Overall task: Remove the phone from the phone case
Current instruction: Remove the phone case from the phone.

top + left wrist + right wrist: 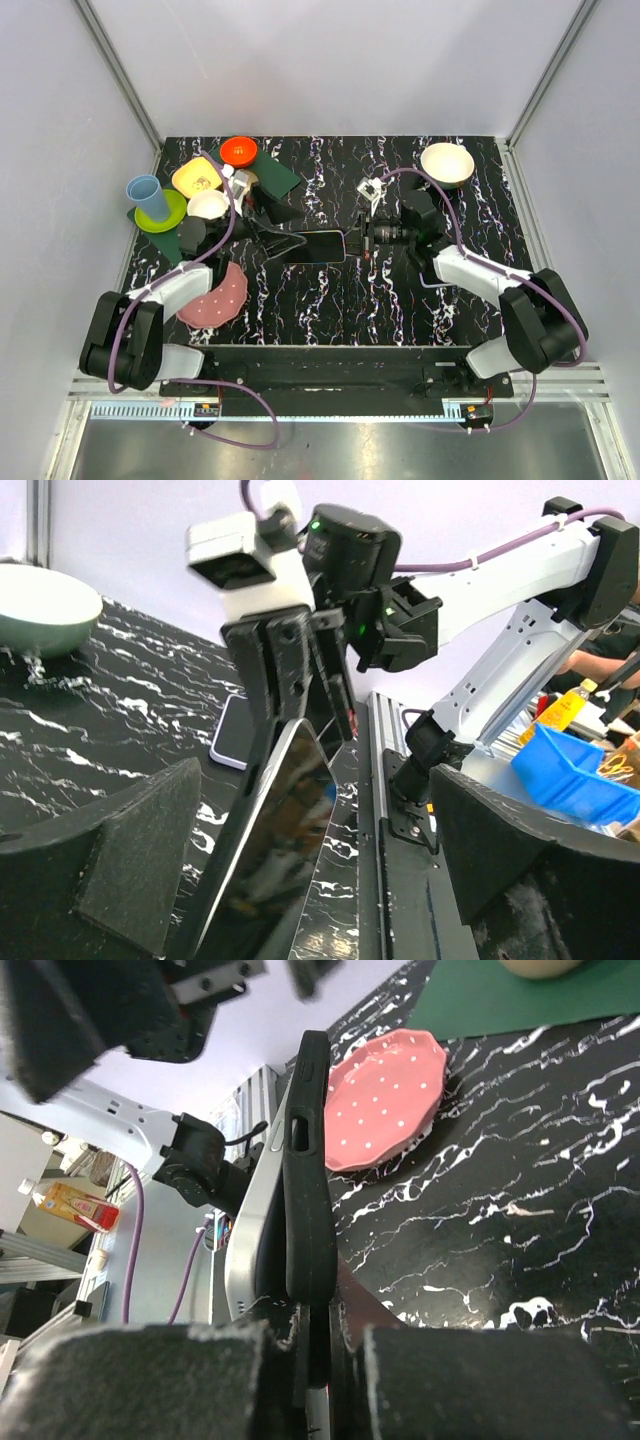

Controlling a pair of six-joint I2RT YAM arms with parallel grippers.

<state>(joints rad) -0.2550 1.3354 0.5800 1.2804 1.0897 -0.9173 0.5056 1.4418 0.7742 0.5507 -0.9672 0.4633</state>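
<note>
A phone (315, 247) in a black case hangs above the table's middle, held by my right arm alone. My right gripper (355, 243) is shut on its right end. In the right wrist view the black case (308, 1190) stands edge-on between the pads of my right gripper (318, 1360), and the phone's silver edge (250, 1260) bulges out of it on the left. In the left wrist view the dark screen (275, 860) tilts between the wide-apart fingers of my open left gripper (320, 880), nearer the left pad (110, 860). I cannot tell if they touch.
A pink dotted plate (215, 297) lies at the near left. A blue cup (147, 195), yellow bowl (197, 178), red bowl (238, 151), white bowl (208, 205) and green mat (275, 175) crowd the far left. A beige bowl (447, 163) sits far right.
</note>
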